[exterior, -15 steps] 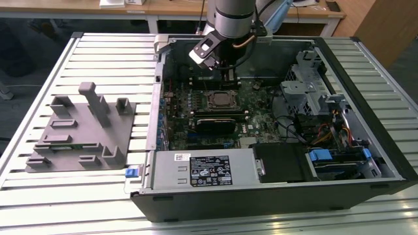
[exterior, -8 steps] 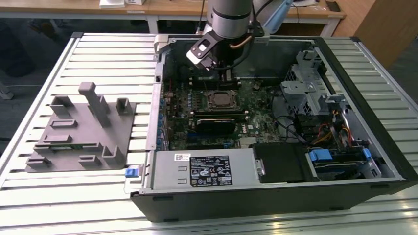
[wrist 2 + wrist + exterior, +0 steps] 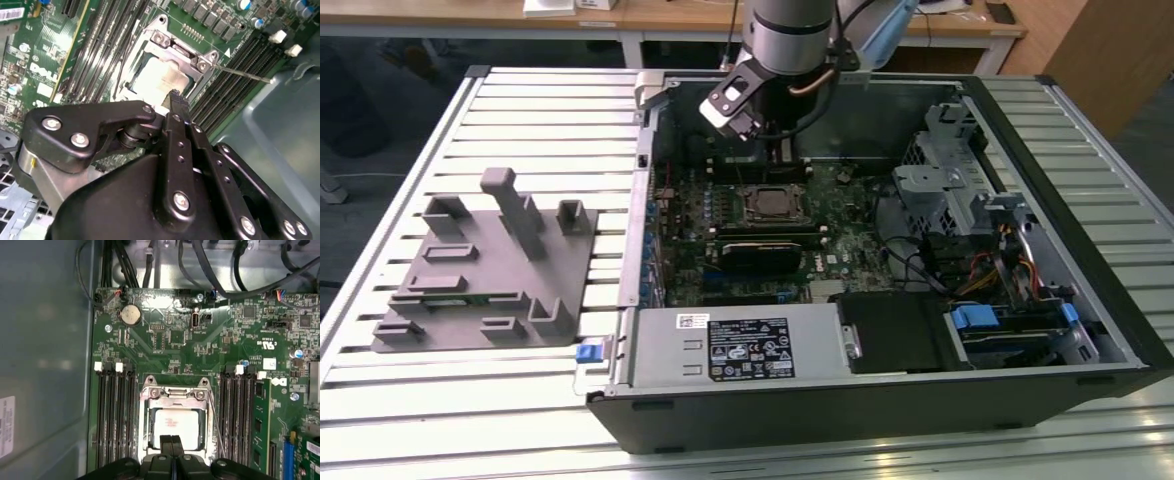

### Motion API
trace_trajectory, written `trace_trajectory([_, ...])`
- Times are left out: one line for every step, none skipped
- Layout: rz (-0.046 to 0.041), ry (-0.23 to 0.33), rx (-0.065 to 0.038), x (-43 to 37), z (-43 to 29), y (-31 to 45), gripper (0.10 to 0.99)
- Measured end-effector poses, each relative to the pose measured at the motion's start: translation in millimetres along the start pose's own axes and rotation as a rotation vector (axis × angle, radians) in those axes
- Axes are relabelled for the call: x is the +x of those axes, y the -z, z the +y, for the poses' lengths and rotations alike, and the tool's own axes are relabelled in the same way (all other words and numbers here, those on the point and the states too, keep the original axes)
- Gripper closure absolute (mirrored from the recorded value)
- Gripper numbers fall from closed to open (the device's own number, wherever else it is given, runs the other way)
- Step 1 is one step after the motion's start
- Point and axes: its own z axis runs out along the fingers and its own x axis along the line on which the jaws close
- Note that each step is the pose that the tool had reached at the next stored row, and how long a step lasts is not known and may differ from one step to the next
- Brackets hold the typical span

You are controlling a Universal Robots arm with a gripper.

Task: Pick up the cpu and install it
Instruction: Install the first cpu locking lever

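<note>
Hovering just above the green motherboard's open metal-framed socket (image 3: 175, 394), the black two-fingered hand (image 3: 171, 439) is pinched closed and empty. The small flat silvery square cpu (image 3: 176, 422) lies seated in that socket, where installation needs it.

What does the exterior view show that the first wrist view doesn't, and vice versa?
Exterior view adds: the grey fixture on the slatted table, the whole open computer case, and the arm above it. First wrist view adds: the coin battery, the cpu lying pale top up in the socket, and the hand, fingertips shut, over it. Shared: the green motherboard and that metal-framed socket.
</note>
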Motion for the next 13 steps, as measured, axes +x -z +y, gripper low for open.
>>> trace_trajectory([0.0, 0.0, 0.0, 0.1, 0.0, 2.1, 0.98])
trace_trajectory([0.0001, 0.0, 0.0, 0.1, 0.1, 4.1, 0.98])
trace_trajectory([0.0002, 0.0, 0.0, 0.2, 0.1, 6.2, 0.98])
trace_trajectory([0.0, 0.0, 0.0, 0.3, 0.2, 8.5, 0.98])
trace_trajectory([0.0001, 0.0, 0.0, 0.4, 0.2, 11.1, 0.98])
trace_trajectory([0.0002, 0.0, 0.0, 0.5, 0.3, 14.0, 0.98])
trace_trajectory([-0.0001, 0.0, 0.0, 0.6, 0.4, 17.1, 0.98])
trace_trajectory([0.0, 0.0, 0.0, 0.6, 0.4, 19.4, 0.98])
trace_trajectory([0.0001, 0.0, 0.0, 0.7, 0.5, 21.4, 0.98])
trace_trajectory([0.0, 0.0, 0.0, 0.8, 0.5, 24.0, 0.98])
trace_trajectory([-0.0001, 0.0, 0.0, 0.8, 0.6, 26.7, 0.98])
trace_trajectory([0.0001, 0.0, 0.0, 0.9, 0.6, 29.6, 0.98])
trace_trajectory([0.0, 0.0, 0.0, 1.1, 0.7, 34.1, 0.98])
